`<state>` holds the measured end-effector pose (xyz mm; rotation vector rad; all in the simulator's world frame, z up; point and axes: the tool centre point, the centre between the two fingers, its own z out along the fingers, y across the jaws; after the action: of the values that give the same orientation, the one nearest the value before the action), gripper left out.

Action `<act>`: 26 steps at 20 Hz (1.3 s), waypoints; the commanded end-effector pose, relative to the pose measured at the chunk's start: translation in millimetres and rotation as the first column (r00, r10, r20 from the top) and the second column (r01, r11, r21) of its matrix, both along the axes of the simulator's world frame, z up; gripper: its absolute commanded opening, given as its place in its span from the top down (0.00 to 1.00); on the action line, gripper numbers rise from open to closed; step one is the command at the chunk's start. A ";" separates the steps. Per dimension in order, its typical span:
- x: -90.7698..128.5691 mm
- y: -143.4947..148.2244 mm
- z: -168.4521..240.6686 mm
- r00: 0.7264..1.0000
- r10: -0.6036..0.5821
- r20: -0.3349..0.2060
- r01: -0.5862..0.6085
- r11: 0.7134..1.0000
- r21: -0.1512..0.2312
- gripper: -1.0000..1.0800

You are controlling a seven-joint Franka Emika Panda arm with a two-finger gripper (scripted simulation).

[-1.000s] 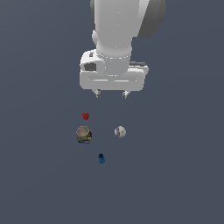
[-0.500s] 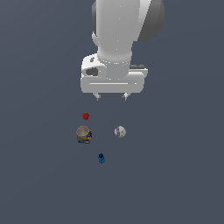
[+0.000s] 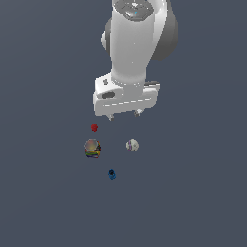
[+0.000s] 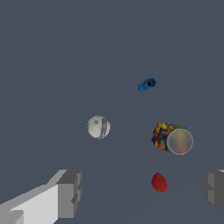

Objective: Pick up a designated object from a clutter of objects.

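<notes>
ball (image 3: 132,144) sits alone on the floor, near the can (image 3: 92,148) on the exterior view's left. probably light, hard, prone to rolling; i'd pinch across its widest middle. my gripper (image 3: 124,115) hangs above, fingers (image 4: 70,192) spread wide, empty.

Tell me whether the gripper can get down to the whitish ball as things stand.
Probably yes. The gripper hangs open above the ball, which lies apart from the can, the red lump and the blue item, so nothing blocks it.
</notes>
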<state>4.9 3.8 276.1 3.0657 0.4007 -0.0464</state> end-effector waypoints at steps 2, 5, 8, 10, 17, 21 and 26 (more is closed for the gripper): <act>1.9 2.7 -16.2 0.995 0.097 -0.003 -0.097 0.995 0.002 0.04; 3.1 5.2 -30.2 0.984 0.180 -0.006 -0.180 0.984 0.005 0.04; 3.8 7.7 -44.1 0.965 0.262 -0.007 -0.262 0.965 0.008 0.04; 4.1 9.5 -53.3 0.949 0.316 -0.009 -0.316 0.949 0.011 0.04; 3.4 16.0 -85.3 0.868 0.496 -0.010 -0.496 0.868 0.021 0.04; 1.9 20.0 -103.3 0.807 0.590 -0.009 -0.590 0.807 0.027 0.04; -0.9 25.2 -125.4 0.716 0.698 -0.005 -0.697 0.716 0.035 0.04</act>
<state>4.9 27.4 157.4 2.7421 1.4777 -0.0380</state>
